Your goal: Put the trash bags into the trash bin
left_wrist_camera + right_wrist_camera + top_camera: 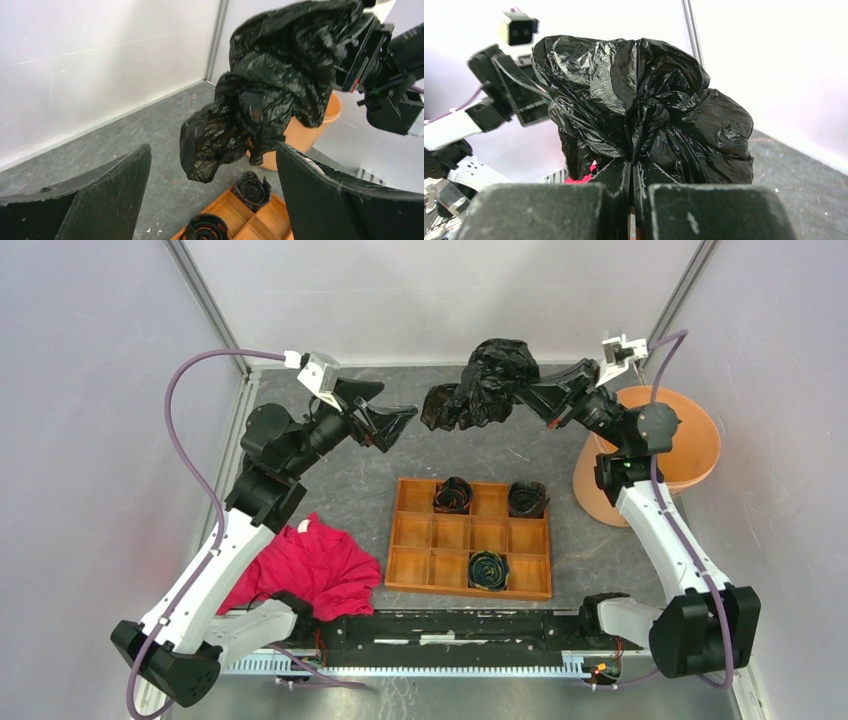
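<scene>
The trash bag (487, 378), a crumpled lump of glossy black film, hangs in the air over the back of the table. My right gripper (532, 392) is shut on its right side; in the right wrist view the fingers (616, 175) press together on a fold of the bag (644, 110). My left gripper (398, 426) stands open just left of the bag, apart from it. Seen from the left wrist, the bag (280, 85) hangs beyond my open left gripper (212, 150). The orange trash bin (700, 440) sits at the right, behind my right arm, and shows as the bin (305, 135) past the bag.
A wooden tray (420, 550) of square compartments lies mid-table with three dark rolls (453, 495) in it. A red cloth (310, 565) lies at the near left by my left arm. Grey walls close in the back and sides.
</scene>
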`<state>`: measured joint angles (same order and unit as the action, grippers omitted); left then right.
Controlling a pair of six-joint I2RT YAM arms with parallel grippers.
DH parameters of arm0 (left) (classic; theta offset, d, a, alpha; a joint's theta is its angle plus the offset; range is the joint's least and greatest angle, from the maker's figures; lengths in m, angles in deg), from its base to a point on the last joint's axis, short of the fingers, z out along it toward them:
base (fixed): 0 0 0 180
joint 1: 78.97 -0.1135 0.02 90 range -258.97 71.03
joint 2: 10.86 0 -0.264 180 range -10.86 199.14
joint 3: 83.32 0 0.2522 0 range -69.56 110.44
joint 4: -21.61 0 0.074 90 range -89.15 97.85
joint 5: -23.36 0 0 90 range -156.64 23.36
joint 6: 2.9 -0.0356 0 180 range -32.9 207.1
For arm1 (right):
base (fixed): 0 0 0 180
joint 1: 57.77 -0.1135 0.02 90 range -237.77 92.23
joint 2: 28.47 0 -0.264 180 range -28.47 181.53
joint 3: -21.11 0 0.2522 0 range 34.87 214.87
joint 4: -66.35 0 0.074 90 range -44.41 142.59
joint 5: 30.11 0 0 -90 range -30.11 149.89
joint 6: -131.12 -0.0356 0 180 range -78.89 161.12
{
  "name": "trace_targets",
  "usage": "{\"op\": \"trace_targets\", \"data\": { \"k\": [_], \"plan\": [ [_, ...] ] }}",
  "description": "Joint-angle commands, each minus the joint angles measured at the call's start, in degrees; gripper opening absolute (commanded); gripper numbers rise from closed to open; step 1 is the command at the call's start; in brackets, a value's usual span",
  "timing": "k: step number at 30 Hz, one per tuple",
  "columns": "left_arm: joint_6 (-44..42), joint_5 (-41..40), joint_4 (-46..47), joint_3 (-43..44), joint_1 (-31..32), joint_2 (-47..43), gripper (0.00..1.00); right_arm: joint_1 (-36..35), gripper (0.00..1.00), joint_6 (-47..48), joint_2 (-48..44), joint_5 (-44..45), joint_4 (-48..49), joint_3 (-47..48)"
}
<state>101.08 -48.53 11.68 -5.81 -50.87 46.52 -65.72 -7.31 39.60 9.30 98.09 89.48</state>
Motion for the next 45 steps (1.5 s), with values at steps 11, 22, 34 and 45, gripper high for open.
{"op": "trace_targets", "data": {
  "k": [11,22,34,45],
  "plan": [
    [1.7,7.6,4.0,0.6,0.1,6.1,0.81,0.9,0.00,-13.2,-2.1,-0.5,13.1,1.2],
    [7.0,11.6,7.0,0.8,0.1,11.2,0.59,0.6,0.00,-18.9,-0.9,-1.7,20.9,-2.0],
    [-6.9,-26.8,8.4,-8.4,0.0,-7.3,0.02,-4.5,0.66,25.3,2.8,21.5,-39.8,7.4],
    [-6.1,-27.3,2.1,-3.4,0.1,-1.6,0.02,-8.2,0.84,39.4,1.5,38.8,-53.5,11.8]
  ]
}}
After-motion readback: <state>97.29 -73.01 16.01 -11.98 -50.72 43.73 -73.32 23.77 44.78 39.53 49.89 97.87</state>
